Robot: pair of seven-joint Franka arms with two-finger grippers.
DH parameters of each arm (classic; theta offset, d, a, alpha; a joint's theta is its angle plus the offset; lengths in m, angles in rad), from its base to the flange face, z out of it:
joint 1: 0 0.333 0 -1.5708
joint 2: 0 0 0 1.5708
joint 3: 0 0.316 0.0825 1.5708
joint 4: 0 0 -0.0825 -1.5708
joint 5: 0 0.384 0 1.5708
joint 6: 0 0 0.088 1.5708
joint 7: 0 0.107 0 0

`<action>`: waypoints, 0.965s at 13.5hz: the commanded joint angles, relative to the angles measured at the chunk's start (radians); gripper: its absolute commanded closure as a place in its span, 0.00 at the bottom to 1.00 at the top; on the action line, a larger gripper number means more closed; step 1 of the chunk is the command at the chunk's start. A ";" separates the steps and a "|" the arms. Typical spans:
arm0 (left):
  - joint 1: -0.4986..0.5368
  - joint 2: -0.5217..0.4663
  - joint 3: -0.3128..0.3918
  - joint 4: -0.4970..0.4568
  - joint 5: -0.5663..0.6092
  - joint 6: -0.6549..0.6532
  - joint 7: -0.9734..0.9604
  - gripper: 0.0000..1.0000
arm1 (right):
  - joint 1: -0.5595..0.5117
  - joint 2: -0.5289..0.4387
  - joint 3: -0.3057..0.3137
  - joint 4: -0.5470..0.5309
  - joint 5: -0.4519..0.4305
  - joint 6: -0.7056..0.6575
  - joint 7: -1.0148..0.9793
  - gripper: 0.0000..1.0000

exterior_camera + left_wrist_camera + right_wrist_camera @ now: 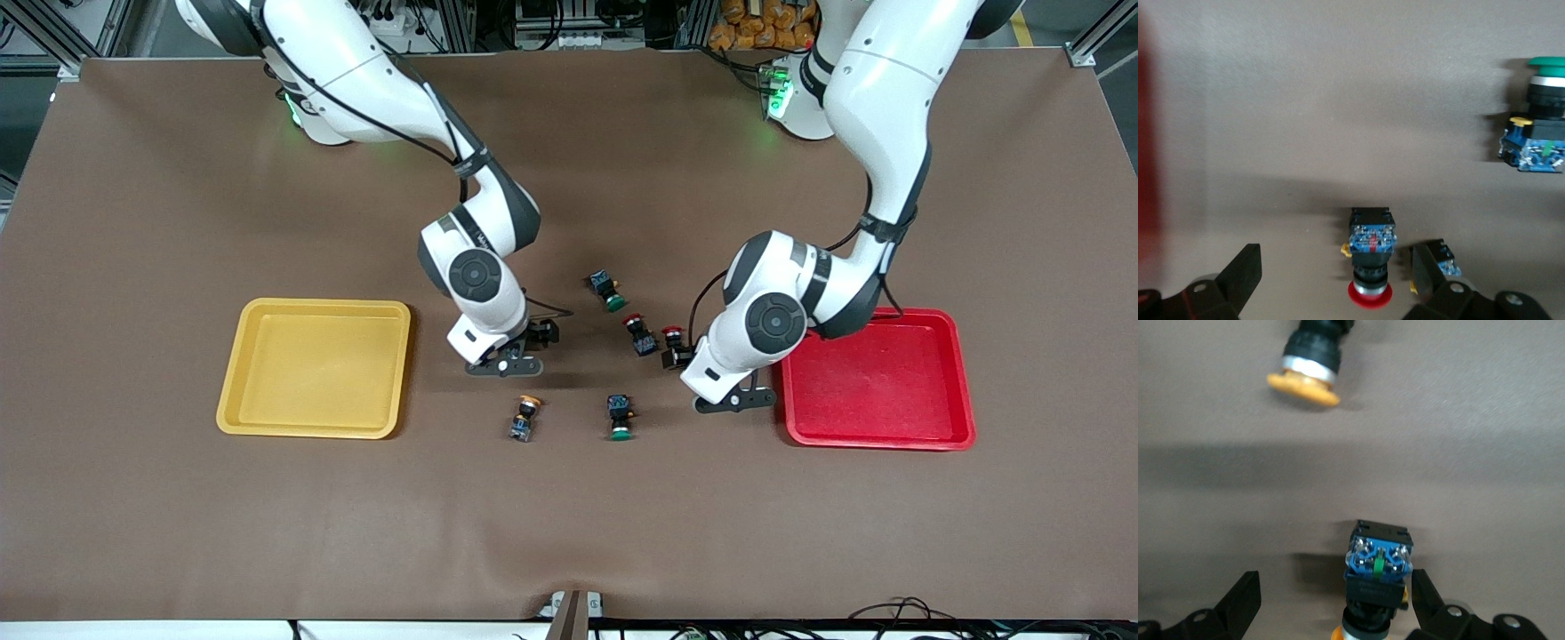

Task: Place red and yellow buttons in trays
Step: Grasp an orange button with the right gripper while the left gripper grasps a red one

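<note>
A red-capped button [1370, 263] lies on its side on the brown mat [569, 533], between the spread fingers [1238, 277] of the left gripper [1335, 283]. Nothing is gripped yet; the jaws look set to straddle its body for a pick, I'd say. Just beside the other finger a second switch body [1446, 261] peeks out, and that one could get nudged when the jaws shut. The second red-capped button [637, 332] lies close by on the mat.

The right gripper [1335, 600] is likewise open and empty, with a yellow-capped button [1377, 577] between its fingers, closer to one of them. Another yellow-capped button [524, 418] lies apart from the fingers, with clear mat between.

Both the red tray [876, 436] and the yellow tray [311, 427] hold nothing. Two green-capped switches [606, 290] [620, 417] lie among the others and should stay put.
</note>
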 commanded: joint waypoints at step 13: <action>-0.052 0.043 0.005 -0.117 0.008 0.182 -0.096 0.59 | -0.025 -0.015 -0.018 -0.029 -0.008 0.032 -0.009 1.00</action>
